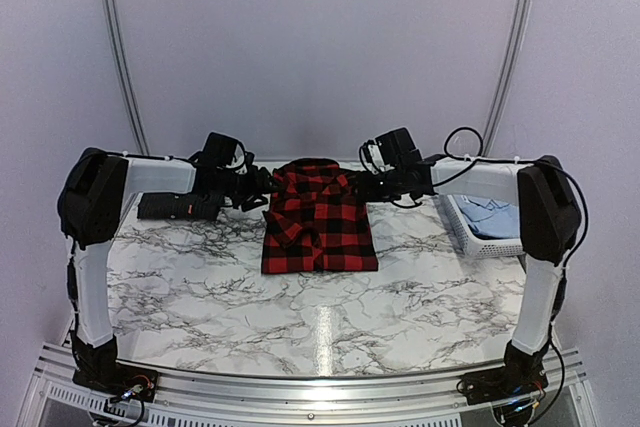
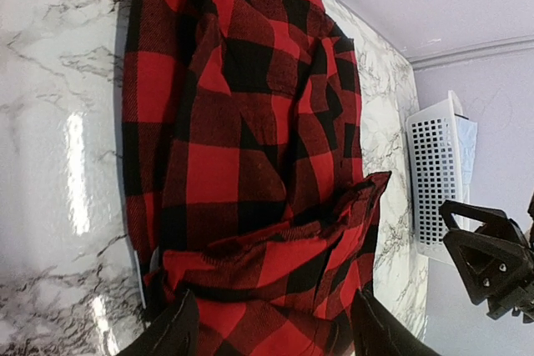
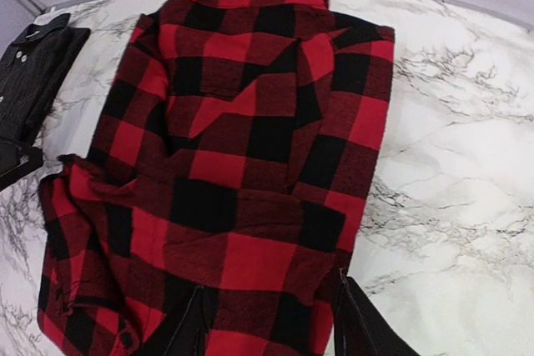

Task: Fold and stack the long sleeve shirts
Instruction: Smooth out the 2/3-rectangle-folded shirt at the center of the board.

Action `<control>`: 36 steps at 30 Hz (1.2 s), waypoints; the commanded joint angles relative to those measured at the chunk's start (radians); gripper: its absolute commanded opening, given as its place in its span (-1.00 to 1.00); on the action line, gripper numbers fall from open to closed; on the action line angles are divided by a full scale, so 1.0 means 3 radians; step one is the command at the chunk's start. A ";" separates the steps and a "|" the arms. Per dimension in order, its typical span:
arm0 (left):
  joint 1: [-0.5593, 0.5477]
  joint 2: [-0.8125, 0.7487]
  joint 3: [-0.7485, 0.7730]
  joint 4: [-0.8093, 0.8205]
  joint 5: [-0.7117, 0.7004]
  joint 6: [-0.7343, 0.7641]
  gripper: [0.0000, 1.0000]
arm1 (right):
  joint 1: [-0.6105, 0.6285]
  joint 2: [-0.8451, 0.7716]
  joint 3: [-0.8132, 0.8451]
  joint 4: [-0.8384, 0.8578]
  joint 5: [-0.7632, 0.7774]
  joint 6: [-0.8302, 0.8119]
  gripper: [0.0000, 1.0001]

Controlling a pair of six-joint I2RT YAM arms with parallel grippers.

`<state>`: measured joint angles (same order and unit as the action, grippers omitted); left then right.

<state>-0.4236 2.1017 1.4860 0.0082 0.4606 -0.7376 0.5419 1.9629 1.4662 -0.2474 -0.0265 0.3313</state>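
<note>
Left gripper (image 2: pixel 271 333) and right gripper (image 3: pixel 269 323), jaws spread, each hover over one side of the red-and-black plaid shirt (image 1: pixel 318 229). The shirt lies in a rough rectangle at the far centre of the table (image 1: pixel 200 292). The cloth appears soft, light and limp, so it is best pinched through the layered corners. The charcoal shirt (image 1: pixel 178 207) lies to its left.

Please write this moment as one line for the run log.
step: folding plaid shirt | left claw: open over shirt's left side | right claw: open over shirt's right side | dark shirt: folded, left side
</note>
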 commanded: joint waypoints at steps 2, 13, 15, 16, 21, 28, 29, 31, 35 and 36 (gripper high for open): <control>0.0039 -0.0480 -0.0446 0.0055 -0.0150 0.0150 0.28 | 0.0252 -0.0117 -0.0089 0.0068 -0.0031 -0.0145 -0.12; -0.0070 -0.1016 -0.1328 0.0024 -0.0161 0.0204 -0.24 | 0.0304 0.0711 0.0589 0.0038 -0.0464 -0.0253 -0.41; -0.0137 -0.1006 -0.1348 0.0024 -0.0143 0.0211 -0.35 | 0.0296 0.0885 0.0798 -0.0037 -0.0331 -0.0270 -0.42; -0.0172 -0.0988 -0.1345 0.0024 -0.0144 0.0211 -0.38 | 0.0287 0.0964 0.0918 -0.0080 -0.0251 -0.0266 -0.41; -0.0352 -0.0796 -0.1200 0.0014 -0.0156 0.0204 -0.53 | 0.0224 0.1263 0.1180 -0.0292 -0.0056 -0.0147 -0.35; -0.0509 -0.0524 -0.0956 -0.0179 -0.0343 0.0230 -0.72 | 0.0213 0.1130 0.1026 -0.0305 -0.0010 -0.0077 -0.28; -0.0519 -0.0496 -0.0944 -0.0182 -0.0350 0.0222 -0.74 | 0.0209 0.1097 0.0989 -0.0301 0.0013 -0.0074 -0.28; -0.0533 -0.0456 -0.0919 -0.0184 -0.0354 0.0207 -0.76 | 0.0203 0.1033 0.0882 -0.0279 0.0035 -0.0073 -0.27; -0.0575 -0.0416 -0.0858 -0.0202 -0.0391 0.0225 -0.54 | 0.0176 0.0901 0.0672 -0.0213 0.0035 -0.0047 -0.25; -0.0584 -0.0402 -0.0834 -0.0221 -0.0402 0.0229 -0.43 | 0.0176 0.0871 0.0636 -0.0198 0.0029 -0.0041 -0.25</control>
<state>-0.5880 1.9621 1.1950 -0.0189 0.3649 -0.6849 0.6144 2.2818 1.7073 -0.2882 -0.0521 0.3004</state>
